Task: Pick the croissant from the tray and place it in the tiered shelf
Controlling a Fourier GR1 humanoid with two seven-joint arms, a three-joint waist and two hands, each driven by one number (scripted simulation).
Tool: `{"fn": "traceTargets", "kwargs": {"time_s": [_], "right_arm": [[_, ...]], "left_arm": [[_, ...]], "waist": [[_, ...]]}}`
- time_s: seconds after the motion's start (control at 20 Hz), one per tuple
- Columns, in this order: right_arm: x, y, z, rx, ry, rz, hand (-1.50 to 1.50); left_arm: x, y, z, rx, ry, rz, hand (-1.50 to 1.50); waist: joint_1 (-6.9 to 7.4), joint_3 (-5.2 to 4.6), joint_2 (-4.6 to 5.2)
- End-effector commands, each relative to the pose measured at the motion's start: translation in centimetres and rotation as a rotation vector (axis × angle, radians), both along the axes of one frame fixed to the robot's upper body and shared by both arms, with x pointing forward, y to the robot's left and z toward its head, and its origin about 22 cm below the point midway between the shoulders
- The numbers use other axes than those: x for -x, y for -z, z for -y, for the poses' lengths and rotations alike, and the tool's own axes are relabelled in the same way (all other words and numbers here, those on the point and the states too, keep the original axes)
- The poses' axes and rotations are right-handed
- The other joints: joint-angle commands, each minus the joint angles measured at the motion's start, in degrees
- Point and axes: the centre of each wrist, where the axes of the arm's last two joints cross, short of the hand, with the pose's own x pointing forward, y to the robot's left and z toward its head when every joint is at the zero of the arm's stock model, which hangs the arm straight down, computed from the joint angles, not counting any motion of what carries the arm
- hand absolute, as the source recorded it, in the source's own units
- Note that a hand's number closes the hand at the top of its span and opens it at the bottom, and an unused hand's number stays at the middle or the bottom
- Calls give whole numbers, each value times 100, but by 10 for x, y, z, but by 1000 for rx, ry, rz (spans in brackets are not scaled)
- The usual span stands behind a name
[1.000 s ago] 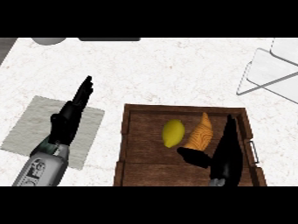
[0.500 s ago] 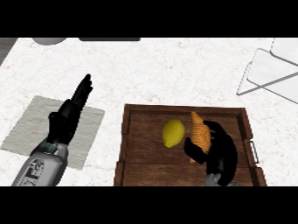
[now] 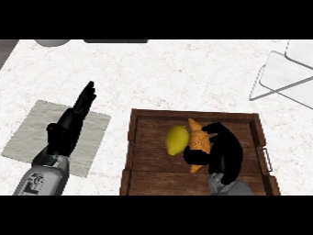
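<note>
White marble counter (image 3: 159,73) carries a wooden tray (image 3: 145,174); inside, the right hand (image 3: 223,149) curls around the croissant (image 3: 199,137), beside a lemon (image 3: 177,139).

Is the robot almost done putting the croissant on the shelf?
Not yet. The right hand has reached into the wooden tray and curls around the croissant, which lies beside the lemon. That is the grabbing part. Lifting it and carrying it to the white tiered shelf at the right is left. The left hand rests open over the grey cloth.

The right hand (image 3: 221,149) hides part of the croissant (image 3: 198,137).
</note>
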Motion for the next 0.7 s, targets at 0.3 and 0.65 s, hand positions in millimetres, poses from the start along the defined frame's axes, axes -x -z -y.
{"fn": "traceTargets", "kwargs": {"time_s": [0.3,0.65], "right_arm": [[-86,-50,-49,202,-93,-141,150],[-87,-91,-57,22,-36,273,150]], "left_arm": [[1,13,6,-4,13,-12,0],[-4,-2,7,-6,5,-18,0]], "waist": [[90,2,19],[64,5,-8]]}}
